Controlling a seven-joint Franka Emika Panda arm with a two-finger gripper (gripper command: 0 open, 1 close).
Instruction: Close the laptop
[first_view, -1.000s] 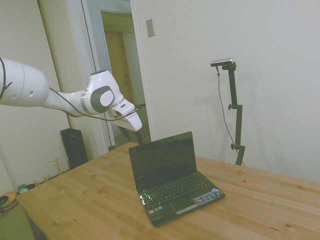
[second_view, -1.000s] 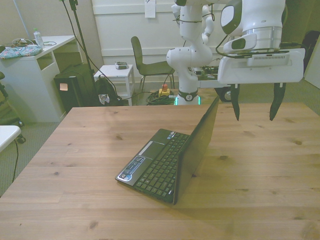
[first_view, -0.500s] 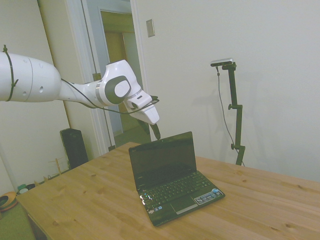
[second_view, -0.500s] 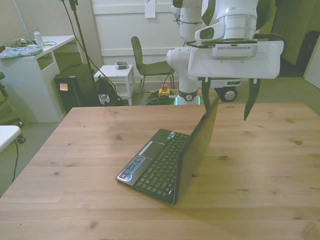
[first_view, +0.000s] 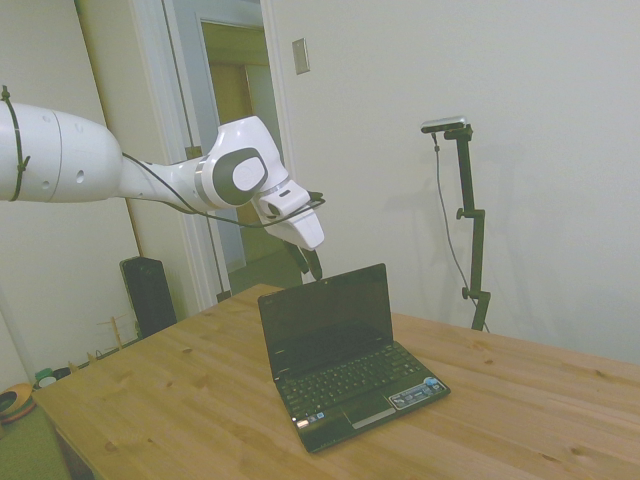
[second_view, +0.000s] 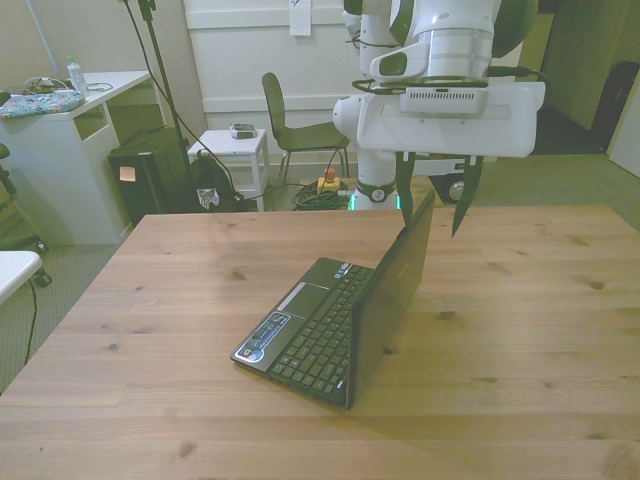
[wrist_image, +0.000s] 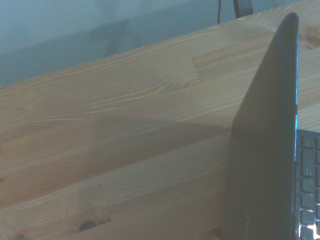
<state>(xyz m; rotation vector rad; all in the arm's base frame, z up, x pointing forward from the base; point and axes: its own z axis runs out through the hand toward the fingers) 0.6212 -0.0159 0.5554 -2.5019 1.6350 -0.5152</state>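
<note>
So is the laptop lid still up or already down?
Up. The laptop lid stands near upright, keyboard fully exposed. The open claw hangs by the lid's top edge.

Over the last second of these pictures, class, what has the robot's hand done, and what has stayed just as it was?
The hand has travelled toward the front view's left, from beside the laptop to just above the far end of the lid's top edge. Its fingers are open, closer together than before, and grip nothing. The laptop stands open in the same place on the table, its lid at the same angle.
</note>
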